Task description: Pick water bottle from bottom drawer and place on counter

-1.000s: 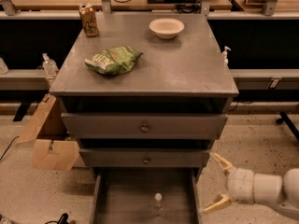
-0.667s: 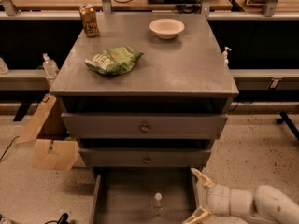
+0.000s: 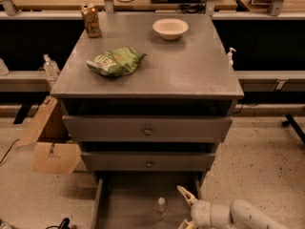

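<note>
The water bottle (image 3: 161, 207), small and clear with a white cap, stands upright on the flat grey floor of the open bottom drawer (image 3: 128, 199). My gripper (image 3: 185, 210) reaches in from the lower right, open, its fingers spread just right of the bottle without touching it. One fingertip (image 3: 182, 190) points up-left; the other is at the frame's bottom edge. The grey counter (image 3: 190, 66) tops the cabinet above.
On the counter lie a green chip bag (image 3: 116, 61), a white bowl (image 3: 170, 28) and a printed drink can (image 3: 90, 20). Two knob-fronted drawers (image 3: 147, 130) overhang the bottom drawer. A cardboard box (image 3: 50, 147) sits on the floor at left. Pump bottles (image 3: 49, 66) stand beside the cabinet.
My gripper has moved left from outside the cabinet's right side into the bottom drawer, ending close beside the bottle. The bottle has not moved.
</note>
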